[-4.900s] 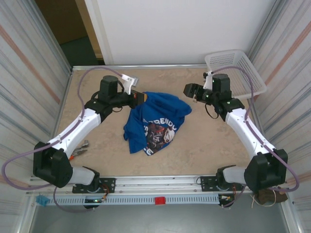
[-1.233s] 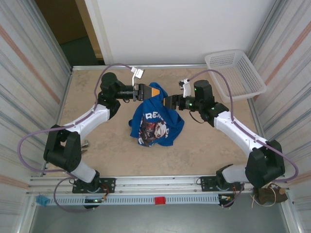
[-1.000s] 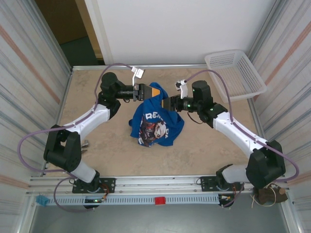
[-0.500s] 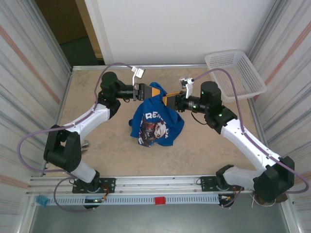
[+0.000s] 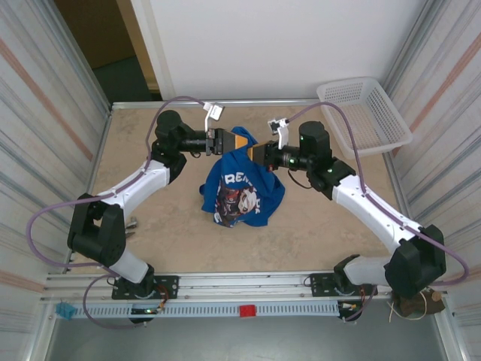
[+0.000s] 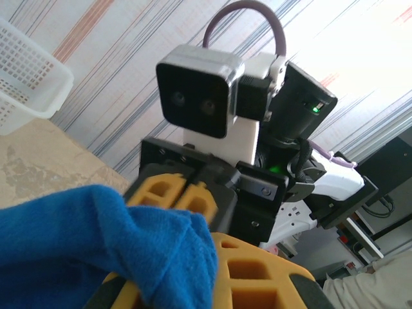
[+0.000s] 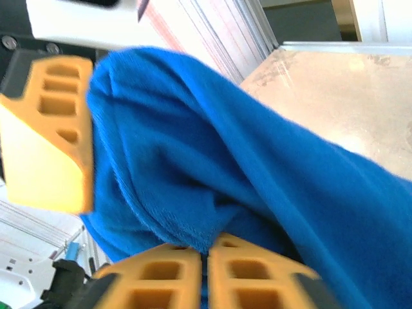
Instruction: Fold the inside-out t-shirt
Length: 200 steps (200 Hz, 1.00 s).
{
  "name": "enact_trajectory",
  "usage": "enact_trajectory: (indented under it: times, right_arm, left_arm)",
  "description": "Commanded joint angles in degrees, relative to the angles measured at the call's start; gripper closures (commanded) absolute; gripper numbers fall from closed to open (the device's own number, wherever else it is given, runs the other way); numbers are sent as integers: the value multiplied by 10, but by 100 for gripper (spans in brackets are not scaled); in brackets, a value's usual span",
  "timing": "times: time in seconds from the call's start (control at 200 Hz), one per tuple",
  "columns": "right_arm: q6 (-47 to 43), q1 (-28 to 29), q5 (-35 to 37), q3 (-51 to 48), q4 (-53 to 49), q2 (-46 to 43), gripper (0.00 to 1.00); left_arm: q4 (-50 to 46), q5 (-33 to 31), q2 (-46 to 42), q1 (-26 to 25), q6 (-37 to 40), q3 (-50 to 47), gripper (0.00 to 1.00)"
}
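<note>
- The inside-out t-shirt (image 5: 242, 184) is royal-blue soft cloth. It sits at the middle of the counter (image 5: 150, 218), nearer the far edge than the near one.
- Its upper part is drawn up into a narrow peak between the two claws, and the rest hangs down and bunches on the counter in a rumpled, roughly oval heap.
- A dark multicoloured graphic with pale lettering faces up on the heaped part. The letters are partly lost in the folds.
- In the right wrist view the cloth (image 7: 225, 167) looks fuzzy and matte, draped in thick rounded folds with a rolled edge.
- The left claw (image 5: 242, 141) is clamped on the peak of the shirt. In the left wrist view, blue fabric (image 6: 96, 244) runs in between its orange pads (image 6: 257, 270).
- The right claw (image 5: 255, 153) is closed, with its ribbed orange pads (image 7: 161, 273) pressed together on a fold of the shirt just beside the left claw.
- The pads on both claws are blocky orange pieces with rectangular hollows, set on black housings.
- The counter is smooth, beige and marbled, with a metal rim.
- A white plastic lattice basket (image 5: 364, 113) rests tilted at the far right corner, well apart from the shirt.
</note>
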Motion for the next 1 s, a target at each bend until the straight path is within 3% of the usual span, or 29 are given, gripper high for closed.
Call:
enact_trajectory:
  times: [0.0, 0.266, 0.286, 0.346, 0.386, 0.466, 0.591, 0.666, 0.761, 0.792, 0.902, 0.997]
  right_arm:
    - [-11, -9, -28, 27, -21, -18, 100]
    - [-14, -32, -61, 11, -75, -124, 100]
    - [-10, -34, -66, 11, -71, -128, 100]
    - [3, -38, -75, 16, -60, -134, 100]
    - [11, -41, -80, 22, -53, -133, 100]
    - [23, -48, -88, 42, -50, -120, 100]
    - [41, -61, -81, 74, -53, -98, 100]
    - [54, -65, -72, 91, -56, -85, 100]
    - [66, -64, -58, 111, -62, -75, 100]
    - [68, -63, -52, 115, -64, -73, 100]
    - [71, -50, -27, 121, -64, -69, 100]
    - [69, -37, -1, 122, -67, -67, 100]
  left_arm:
    - [5, -4, -24, -1, 18, 5, 100]
    - [-88, -77, -11, 35, 68, 6, 100]
    - [-96, -84, -9, 39, 71, 8, 94]
    - [-111, -105, -3, 50, 75, 9, 65]
    - [-116, -115, 0, 57, 77, 6, 51]
    - [-128, -133, -6, 71, 92, -9, 42]
    - [-167, -197, -65, 66, 146, -63, 38]
    - [-247, -300, -140, 20, 232, -91, 38]
    - [-335, -503, -225, -102, 341, -98, 35]
    - [-341, -541, -240, -138, 361, -98, 35]
    - [-345, -691, -245, -240, 396, -83, 35]
    - [-310, -765, -216, -280, 407, -73, 35]
